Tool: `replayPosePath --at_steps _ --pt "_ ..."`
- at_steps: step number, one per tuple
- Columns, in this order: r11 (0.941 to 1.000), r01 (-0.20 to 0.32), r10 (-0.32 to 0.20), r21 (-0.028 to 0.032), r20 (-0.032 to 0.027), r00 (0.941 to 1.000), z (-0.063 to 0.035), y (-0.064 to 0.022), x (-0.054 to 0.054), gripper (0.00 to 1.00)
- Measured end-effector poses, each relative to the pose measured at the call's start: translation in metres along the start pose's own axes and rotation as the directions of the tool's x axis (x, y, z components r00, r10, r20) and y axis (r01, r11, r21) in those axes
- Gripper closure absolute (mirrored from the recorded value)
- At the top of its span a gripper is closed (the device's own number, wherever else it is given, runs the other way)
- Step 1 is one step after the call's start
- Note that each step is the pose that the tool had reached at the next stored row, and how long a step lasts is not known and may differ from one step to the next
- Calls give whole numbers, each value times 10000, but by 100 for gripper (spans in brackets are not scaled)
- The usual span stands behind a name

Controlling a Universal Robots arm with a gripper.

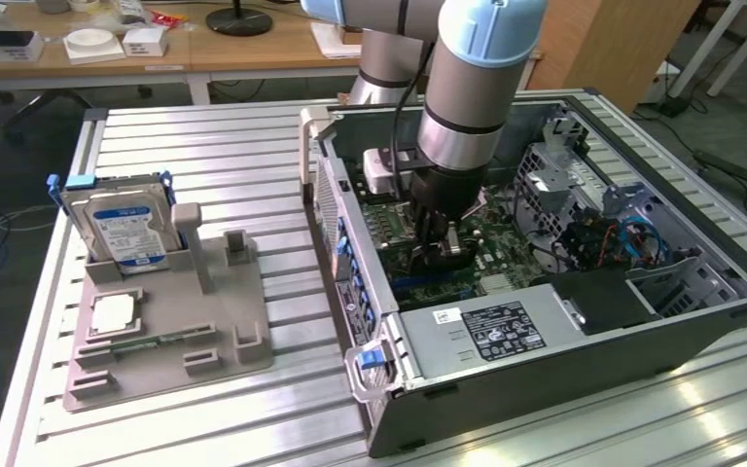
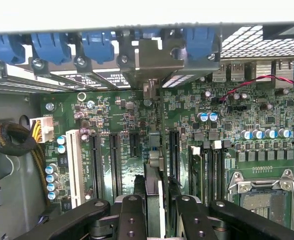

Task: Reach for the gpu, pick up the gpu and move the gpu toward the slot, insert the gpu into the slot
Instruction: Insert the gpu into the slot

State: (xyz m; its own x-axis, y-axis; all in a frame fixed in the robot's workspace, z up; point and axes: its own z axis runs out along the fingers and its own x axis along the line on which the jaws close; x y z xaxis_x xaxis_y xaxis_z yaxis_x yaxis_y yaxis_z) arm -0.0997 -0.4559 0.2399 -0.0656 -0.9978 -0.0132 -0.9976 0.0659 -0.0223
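My gripper [image 2: 156, 212] is down inside the open computer case [image 1: 347, 224], shut on the gpu [image 2: 154, 177]. The gpu is a thin dark card seen edge-on between my black fingers [image 2: 132, 215]. Its metal bracket [image 2: 154, 57] stands against the case's rear wall, among the blue latches. The card runs along the green motherboard [image 2: 112, 110], in line with the slot [image 2: 154, 142], which lies mostly hidden beneath it between neighbouring black connectors. I cannot tell whether the card's edge sits in the slot. In the exterior view the gripper [image 1: 439, 248] hangs low over the board.
The square processor socket [image 2: 261, 195] lies close beside the gripper. A braided cable bundle [image 2: 17, 140] runs along the case wall. The power supply [image 1: 497, 331] and drive cage [image 1: 582, 195] crowd the case. Outside it, a grey fixture [image 1: 205, 336] holds a hard drive [image 1: 121, 229] and a processor chip [image 1: 114, 313].
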Motion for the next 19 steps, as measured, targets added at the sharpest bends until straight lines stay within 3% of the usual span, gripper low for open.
replayPosePath --at_steps 19 --pt "10000 1 -1 2 5 10000 9 1 10 72"
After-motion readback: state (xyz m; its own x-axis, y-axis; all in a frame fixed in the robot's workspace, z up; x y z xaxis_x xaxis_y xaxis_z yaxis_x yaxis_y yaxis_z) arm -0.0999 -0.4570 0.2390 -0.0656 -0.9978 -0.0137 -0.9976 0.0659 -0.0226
